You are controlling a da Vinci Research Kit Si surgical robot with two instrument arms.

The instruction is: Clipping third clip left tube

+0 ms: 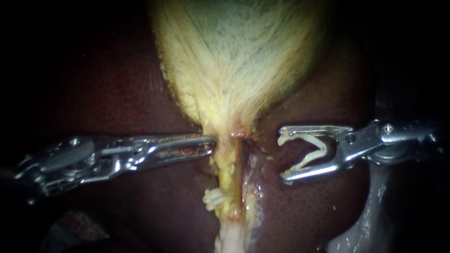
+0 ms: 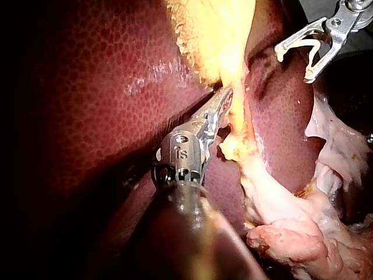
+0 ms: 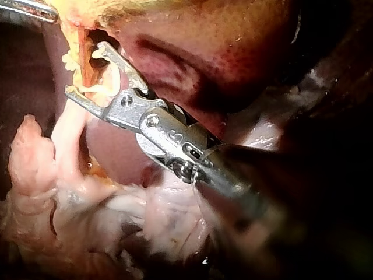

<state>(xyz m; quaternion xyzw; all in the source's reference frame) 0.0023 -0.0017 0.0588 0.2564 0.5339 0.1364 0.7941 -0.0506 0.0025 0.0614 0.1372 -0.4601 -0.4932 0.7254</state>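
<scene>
In the endoscope view, the left instrument (image 1: 208,143) came in from the left. Its jaws were squeezed tight on the thin end of the yellow gallbladder (image 1: 234,56). The left tube (image 1: 228,173) ran down from there over the dark liver (image 1: 117,93). A small white clip on the tube (image 1: 213,199) sat lower down. The right instrument (image 1: 282,158) was off to the right, not touching the tube. Its jaws stood wide apart and held a white clip (image 1: 307,160) between them.

In the left wrist view, the left instrument (image 2: 224,102) pinched the yellow edge of the gallbladder (image 2: 210,29). The right instrument (image 2: 293,67) with its clip (image 2: 312,45) was far ahead, away from the tube (image 2: 247,157).

In the right wrist view, the right instrument (image 3: 83,70) had its jaws spread wide. The yellow tube (image 3: 84,61) showed behind the gap, but I could not tell if they touched.
</scene>
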